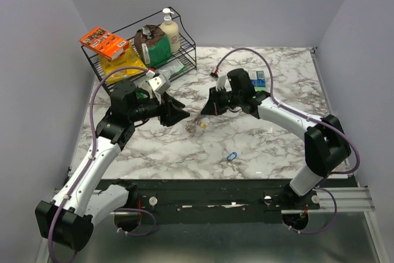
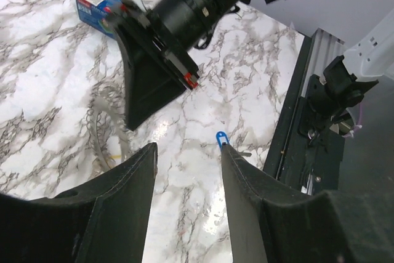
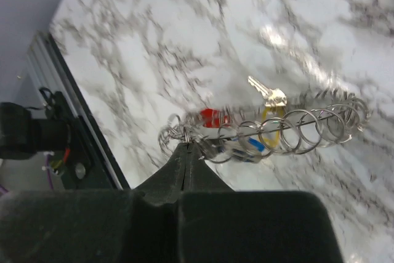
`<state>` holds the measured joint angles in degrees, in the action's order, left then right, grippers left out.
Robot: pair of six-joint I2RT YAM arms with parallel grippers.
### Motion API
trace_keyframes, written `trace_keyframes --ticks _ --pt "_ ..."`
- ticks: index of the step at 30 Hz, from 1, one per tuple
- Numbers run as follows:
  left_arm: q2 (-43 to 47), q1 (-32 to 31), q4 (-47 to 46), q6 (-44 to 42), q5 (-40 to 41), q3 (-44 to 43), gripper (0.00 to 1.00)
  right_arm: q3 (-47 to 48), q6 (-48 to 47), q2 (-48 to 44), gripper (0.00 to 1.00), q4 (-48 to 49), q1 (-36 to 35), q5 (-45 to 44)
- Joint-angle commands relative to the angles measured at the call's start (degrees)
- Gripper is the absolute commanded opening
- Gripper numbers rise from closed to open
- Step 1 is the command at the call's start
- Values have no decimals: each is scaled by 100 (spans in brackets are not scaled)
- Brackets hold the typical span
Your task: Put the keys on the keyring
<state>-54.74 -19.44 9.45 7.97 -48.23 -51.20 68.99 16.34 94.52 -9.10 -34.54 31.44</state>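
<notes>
A keyring [image 3: 300, 131] of silvery wire, shaped like a stretched coil of many thin round loops, hangs from the right gripper above the middle of a white marble-patterned table [image 1: 160, 152] with grey veins. In the right wrist view, the keys threaded on it are, from left to right, a red-headed key [image 3: 212, 117], a blue-and-white key [image 3: 253, 146] and a yellow-headed key [image 3: 273, 121] whose bright metal blade points up and left. At the far left of the table stands a black wire rack [image 1: 184, 47] holding an orange box [image 1: 103, 42] and a cream pump bottle [image 1: 169, 29]. The left gripper [image 2: 188, 152], matte black plastic with broad wedge-shaped fingers, is spread apart and empty, just left of the keyring. The right gripper [image 3: 185, 152], also black, has its fingers pressed together to a point on the small end loops of the keyring, pinching them. Nearer the front edge, well apart from the ring, lies a loose blue-headed key [image 1: 231, 156]. A blue-and-white box [image 1: 258, 78] lies flat behind the right arm.
</notes>
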Motion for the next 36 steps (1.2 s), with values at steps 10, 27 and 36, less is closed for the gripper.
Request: trace_keyframes --ticks 10,27,36 --pt "78 63 -163 82 613 356 55 -2310 845 -74 1 708 -44 -139" --pt "-168 63 -84 205 955 620 68 -2593 1002 -1400 91 656 -167 -427" --pt "-502 63 487 354 1447 462 68 -2303 1117 -1683 92 -74 -106 -1290"
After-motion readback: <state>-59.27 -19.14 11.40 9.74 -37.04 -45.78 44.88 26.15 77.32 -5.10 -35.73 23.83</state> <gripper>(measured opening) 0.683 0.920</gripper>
